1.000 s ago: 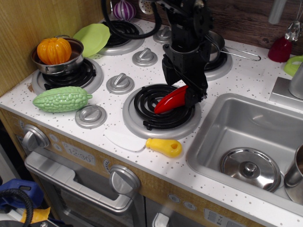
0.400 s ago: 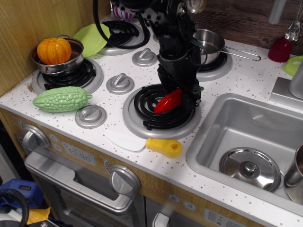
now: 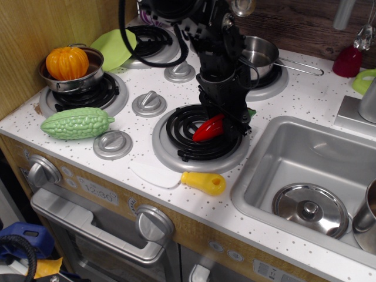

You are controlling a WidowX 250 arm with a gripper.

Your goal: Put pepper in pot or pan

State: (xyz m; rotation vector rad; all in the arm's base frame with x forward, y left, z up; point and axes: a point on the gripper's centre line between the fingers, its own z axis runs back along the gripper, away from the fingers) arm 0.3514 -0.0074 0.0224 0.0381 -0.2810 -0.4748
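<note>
Pepper (image 3: pixel 209 128): lay over the near-centre burner (image 3: pixel 200 136), pointed tip toward the near left, green stem showing past the gripper's right side.
Gripper: down over the pepper's stem end, fingers on either side of it; whether they were actually pinching it could not be told.
Pan (image 3: pixel 259 53): stood on the far-right burner, just behind the arm, its wire handle pointing right; it looked empty.
Handling: probably light, hollow, stiff plastic; the glossy curved skin looked slippery and likely to pivot in a loose pinch.
Grasp point: the thick part next to the stem seemed best, across the width, not the tapering tip.
Risk: the tip could swing and catch the coil rings when lifted.
</note>
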